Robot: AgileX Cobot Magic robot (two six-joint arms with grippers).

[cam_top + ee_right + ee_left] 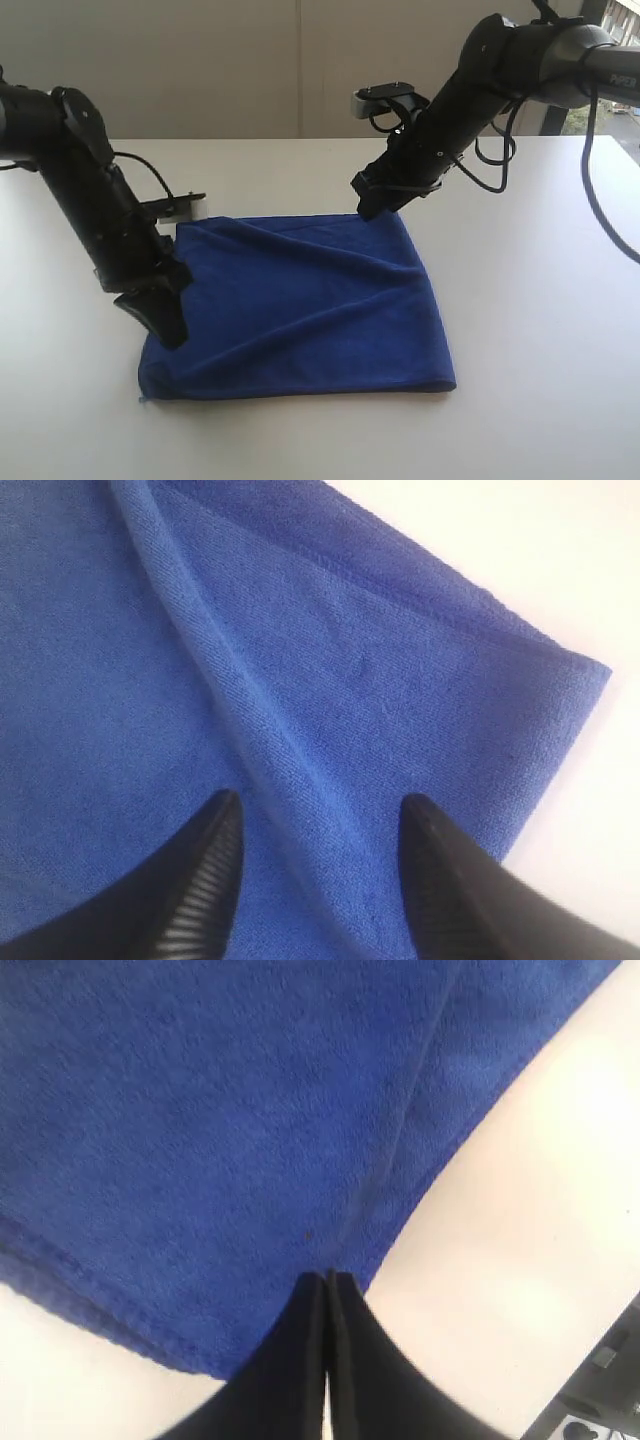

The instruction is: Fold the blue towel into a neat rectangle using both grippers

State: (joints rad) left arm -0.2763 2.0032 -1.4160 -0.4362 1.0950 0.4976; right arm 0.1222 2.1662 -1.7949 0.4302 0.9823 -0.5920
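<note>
Left end effector [327, 1280] is clenched, fingers [290, 1370] pressed flat together with no gap. In my left wrist view the tip sits on the towel [310, 310] where a crease runs up to it. I cannot tell if any cloth is pinched between them. From the exterior view it's low over the towel's left side, close to the near left corner, arm leaning in from the left.

Right end effector [320, 802] is released, with the two sides clearly apart and blue cloth showing in the gap. It hangs over the towel's far right corner. I can't tell from the exterior view whether it touches the cloth.

The towel lies spread on the white tabletop [540, 300], roughly mid-scene between the two arms, in a rough rectangle. The near edge is fairly straight and the right edge slants. A few long soft ridges run diagonally across the top surface. The left wrist view shows a stitched hem along one edge, with a second layer showing under the top one along the neighbouring edge, so it looks doubled over. The right wrist view shows the hem running to a clean corner with bare tabletop beyond.
</note>
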